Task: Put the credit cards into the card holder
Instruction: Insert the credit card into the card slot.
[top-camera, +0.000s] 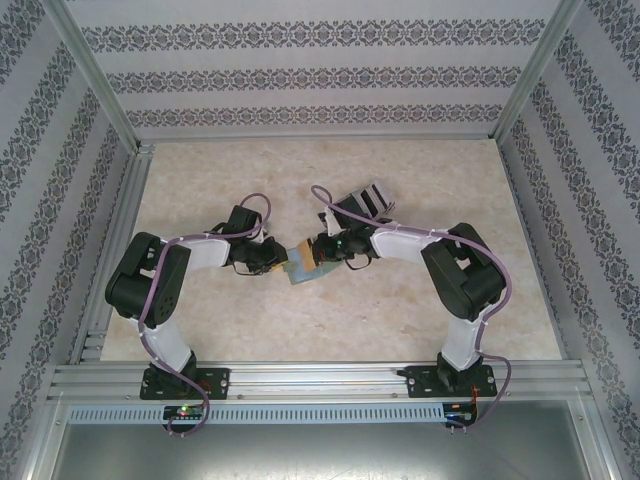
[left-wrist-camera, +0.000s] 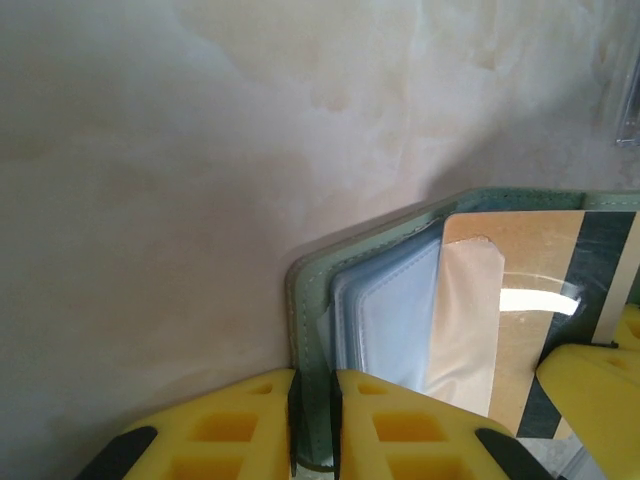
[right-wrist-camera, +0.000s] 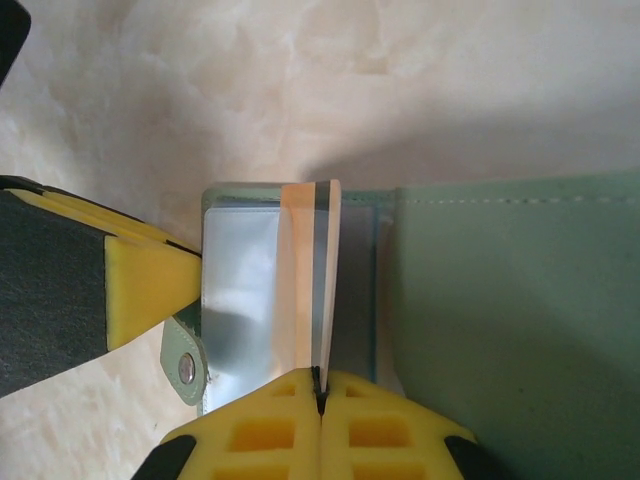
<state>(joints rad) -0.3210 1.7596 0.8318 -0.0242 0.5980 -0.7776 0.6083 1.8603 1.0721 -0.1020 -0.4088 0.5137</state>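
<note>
The card holder (top-camera: 300, 272), a sage-green wallet, lies open between the two arms at the table's middle. My left gripper (left-wrist-camera: 313, 425) is shut on the edge of its green cover (left-wrist-camera: 305, 300), beside the clear inner sleeves (left-wrist-camera: 385, 310). My right gripper (right-wrist-camera: 320, 388) is shut on a brownish credit card (right-wrist-camera: 308, 260) with a dark stripe. The card stands edge-up over the sleeves (right-wrist-camera: 240, 290). From the left wrist view the same credit card (left-wrist-camera: 520, 290) lies partly under a clear sleeve. The snap tab (right-wrist-camera: 185, 365) hangs at the wallet's left edge.
A grey slotted rack (top-camera: 366, 198) stands behind the right arm. Patterned walls enclose the beige table (top-camera: 220, 170) on three sides. The left gripper's yellow finger (right-wrist-camera: 140, 290) sits close to the wallet's left side.
</note>
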